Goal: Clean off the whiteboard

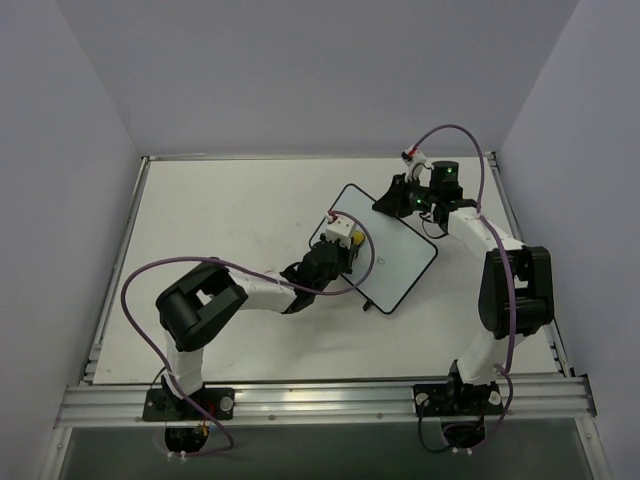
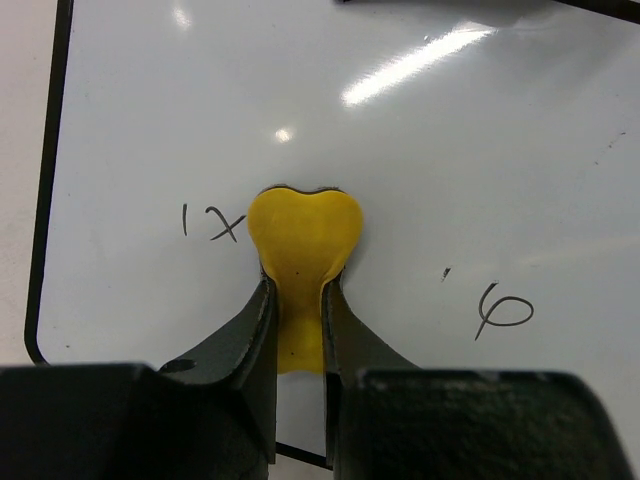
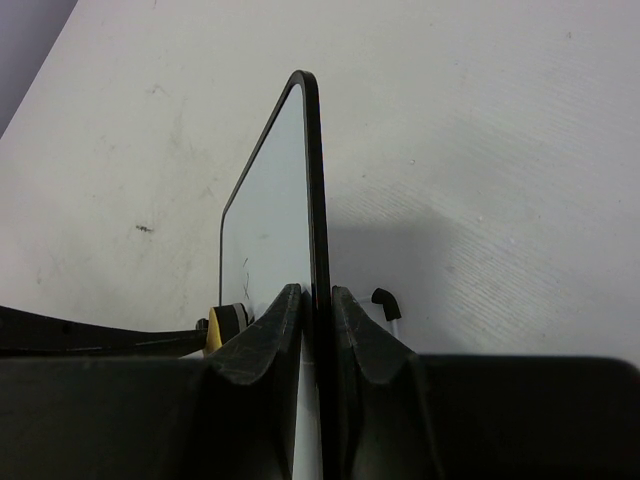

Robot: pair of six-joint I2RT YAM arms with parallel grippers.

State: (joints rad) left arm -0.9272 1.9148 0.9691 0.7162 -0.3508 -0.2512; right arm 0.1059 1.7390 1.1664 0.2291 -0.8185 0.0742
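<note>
Since the right jaws pinch the edge of the whiteboard (image 1: 395, 250) between them, seemingly to steady it on the bench (image 1: 230, 220), the left jaws, clamped on a yellow eraser pad (image 2: 303, 235), can rub the board just ahead of them, handwriting (image 2: 212, 222) lying either side.

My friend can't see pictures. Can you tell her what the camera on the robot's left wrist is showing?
The left end effector pinches a yellow heart-shaped eraser against the whiteboard. Dark pen marks show on the board: a small scribble just left of the eraser and a loop to its lower right. The board's black frame runs down the left side.
</note>
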